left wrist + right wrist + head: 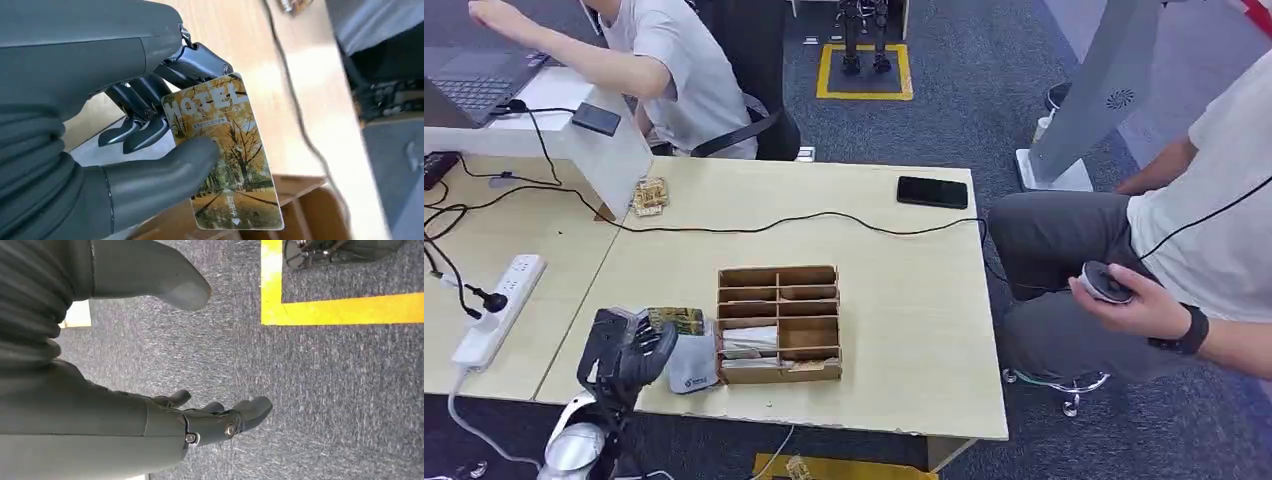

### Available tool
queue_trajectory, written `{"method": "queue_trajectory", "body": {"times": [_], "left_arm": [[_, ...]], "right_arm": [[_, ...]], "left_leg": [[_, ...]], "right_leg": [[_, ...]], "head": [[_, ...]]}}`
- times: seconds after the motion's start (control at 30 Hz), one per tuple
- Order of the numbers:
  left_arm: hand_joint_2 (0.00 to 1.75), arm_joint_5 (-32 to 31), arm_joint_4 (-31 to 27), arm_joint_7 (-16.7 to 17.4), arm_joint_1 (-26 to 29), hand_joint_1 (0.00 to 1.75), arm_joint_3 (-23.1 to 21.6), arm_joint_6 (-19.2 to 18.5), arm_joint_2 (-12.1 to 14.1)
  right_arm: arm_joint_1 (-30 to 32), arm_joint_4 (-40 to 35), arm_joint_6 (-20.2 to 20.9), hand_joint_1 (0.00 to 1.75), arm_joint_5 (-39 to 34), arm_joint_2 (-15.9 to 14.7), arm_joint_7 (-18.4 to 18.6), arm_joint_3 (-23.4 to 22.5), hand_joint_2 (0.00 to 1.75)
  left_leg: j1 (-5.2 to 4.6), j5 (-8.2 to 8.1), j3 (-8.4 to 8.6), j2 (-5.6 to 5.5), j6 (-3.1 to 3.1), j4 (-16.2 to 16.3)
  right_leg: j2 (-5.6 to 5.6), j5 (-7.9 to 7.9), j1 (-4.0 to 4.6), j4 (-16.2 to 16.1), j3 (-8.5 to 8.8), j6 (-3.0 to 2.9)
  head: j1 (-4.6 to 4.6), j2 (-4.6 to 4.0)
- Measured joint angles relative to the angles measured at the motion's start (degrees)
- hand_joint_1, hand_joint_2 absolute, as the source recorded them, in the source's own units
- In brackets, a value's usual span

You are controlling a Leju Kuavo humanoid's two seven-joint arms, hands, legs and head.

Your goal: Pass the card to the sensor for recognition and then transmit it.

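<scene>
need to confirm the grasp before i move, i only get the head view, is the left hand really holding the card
Observer: Yes. In the left wrist view the thumb presses the card against the fingers.
Operator: which card is it
Observer: It reads MOTEL above a picture of yellow trees.
Operator: and the right hand, i can't see it
Observer: The right hand hangs over blue-grey carpet near a yellow floor line, fingers apart, holding nothing.

Dark grey left robot hand (624, 352) (ribbed cover, small silver screws) on a silver arm (574, 448).
</scene>
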Motion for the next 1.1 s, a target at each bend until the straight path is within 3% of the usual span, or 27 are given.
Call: {"method": "queue_trajectory", "body": {"times": [0.17, 0.3, 0.7, 0.83, 1.1], "left_arm": [[1.75, 3.60, -0.89, -2.57, -2.13, 1.75, 0.92, 3.01, -0.04], [1.75, 0.95, -1.31, -5.36, -3.97, 1.75, 1.07, 6.47, -0.17], [1.75, -26.11, 0.83, -11.19, -12.24, 1.75, 1.18, 23.41, 0.48], [1.75, -31.15, 3.06, -11.21, -14.93, 1.75, 1.20, 25.59, 1.49], [1.75, -32.99, 5.60, -11.21, -18.24, 1.75, 1.27, 26.36, 2.95]], "right_arm": [[-0.05, 1.18, -0.57, 0.00, 0.00, -0.33, 0.20, 0.00, 1.75], [-0.17, 1.86, -1.05, 0.00, 0.00, -0.55, 0.33, 0.02, 1.75], [-0.60, 3.57, -0.85, 0.00, 0.00, -1.57, 0.35, 2.73, 1.75], [-0.72, 4.55, -1.23, 0.00, 0.02, -2.23, 0.35, 3.80, 1.75], [-0.68, 5.60, -1.31, 0.00, 0.02, -3.08, 1.05, 4.72, 1.75]], "left_leg": [[0.01, 0.00, -0.01, 0.00, 0.00, 0.00], [0.01, 0.00, -0.02, 0.00, 0.00, 0.00], [0.01, 0.01, -0.03, 0.00, 0.00, 0.01], [0.01, 0.01, -0.02, 0.01, 0.00, 0.01], [0.01, 0.01, -0.04, 0.01, 0.01, 0.01]], "right_leg": [[0.00, 0.00, 0.01, 0.00, -0.01, 0.00], [0.00, 0.00, 0.00, 0.00, -0.01, 0.00], [0.00, 0.01, 0.01, 0.00, -0.02, 0.00], [0.01, 0.01, 0.01, 0.01, -0.03, -0.01], [0.01, 0.01, 0.01, 0.01, -0.04, -0.01]], "head": [[0.00, 0.00], [-0.02, 0.00], [-0.02, 0.00], [0.00, 0.00], [0.00, 0.00]]}}
